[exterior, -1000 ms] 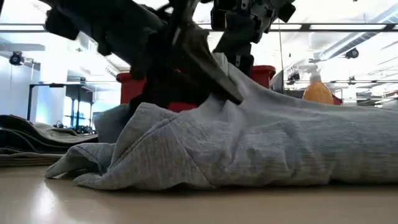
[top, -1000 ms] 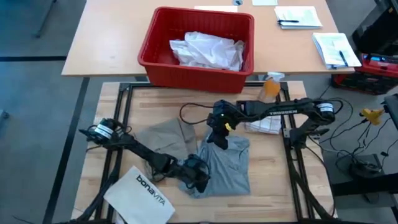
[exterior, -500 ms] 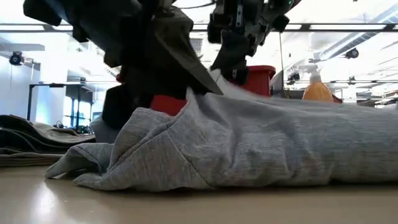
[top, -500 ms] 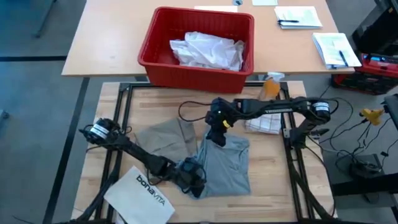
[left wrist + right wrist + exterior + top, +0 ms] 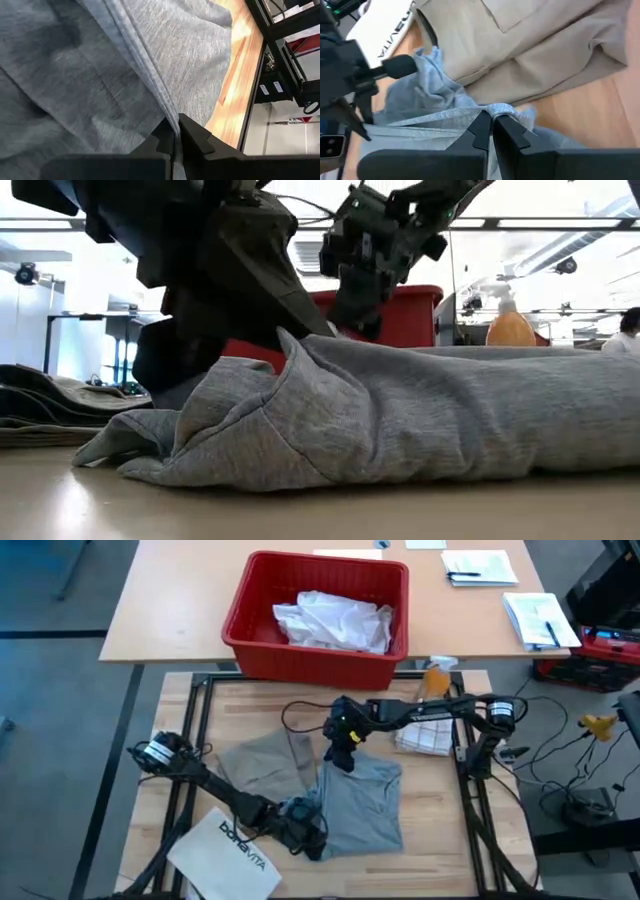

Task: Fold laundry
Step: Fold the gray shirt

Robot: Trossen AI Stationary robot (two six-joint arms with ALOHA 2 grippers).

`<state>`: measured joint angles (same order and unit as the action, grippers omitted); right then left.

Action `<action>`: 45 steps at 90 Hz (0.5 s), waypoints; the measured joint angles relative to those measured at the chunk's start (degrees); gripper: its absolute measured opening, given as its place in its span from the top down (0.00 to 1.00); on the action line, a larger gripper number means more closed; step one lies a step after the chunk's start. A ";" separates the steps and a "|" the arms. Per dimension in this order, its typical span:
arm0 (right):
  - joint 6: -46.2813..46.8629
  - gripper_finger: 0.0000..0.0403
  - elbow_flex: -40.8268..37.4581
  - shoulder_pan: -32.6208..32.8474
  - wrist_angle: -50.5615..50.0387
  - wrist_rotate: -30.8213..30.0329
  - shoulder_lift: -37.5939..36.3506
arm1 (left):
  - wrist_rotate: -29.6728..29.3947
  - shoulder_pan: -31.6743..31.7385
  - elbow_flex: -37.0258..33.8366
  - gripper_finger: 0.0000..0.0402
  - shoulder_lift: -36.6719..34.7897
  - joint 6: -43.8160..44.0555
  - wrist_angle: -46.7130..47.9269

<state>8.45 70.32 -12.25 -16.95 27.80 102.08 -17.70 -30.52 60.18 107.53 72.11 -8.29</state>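
The grey T-shirt lies rumpled on the wooden table, right of the khaki-tan piece, which lies flat. My left gripper is shut on the shirt's near left corner. My right gripper is shut on the shirt's far left corner, next to the khaki piece's edge. The white shirt lies bunched in the red basket on the far table. My left gripper pinches a raised fold of the grey T-shirt between its two fingers, at the shirt's near left corner. The fold runs along the fingers. In the low view the cloth rises to a small peak there, and the shirt's body stays on the table. My right gripper pinches the shirt's rolled edge between its two fingers at the far left corner. The fingers come from above, slanting. The corner is raised slightly, and the cloth beyond it lies on the table.
The white "bonavita" bag lies at the near left, beside my left arm. A folded white cloth and an orange spray bottle stand at the far right. The black frame rails border the table.
Both grippers have moved toward the table's left edge, staying shut on the grey T-shirt. They have drawn its left edge that way. In the low view the ridge of cloth between them has sunk lower.
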 joint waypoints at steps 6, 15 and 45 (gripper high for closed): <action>-0.57 1.00 0.10 -0.22 0.80 0.99 1.61 | -0.01 -0.05 0.00 1.00 0.00 -0.07 0.36; -0.54 1.00 0.16 -0.33 2.10 2.87 4.62 | 0.13 -0.09 0.00 1.00 0.00 -0.09 1.28; -1.45 1.00 0.27 -0.38 3.63 4.40 8.86 | 0.02 -0.11 0.00 1.00 0.02 4.64 14.21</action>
<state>7.01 70.58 -12.62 -13.32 32.20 110.95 -17.68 -30.63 60.18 107.55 76.75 5.92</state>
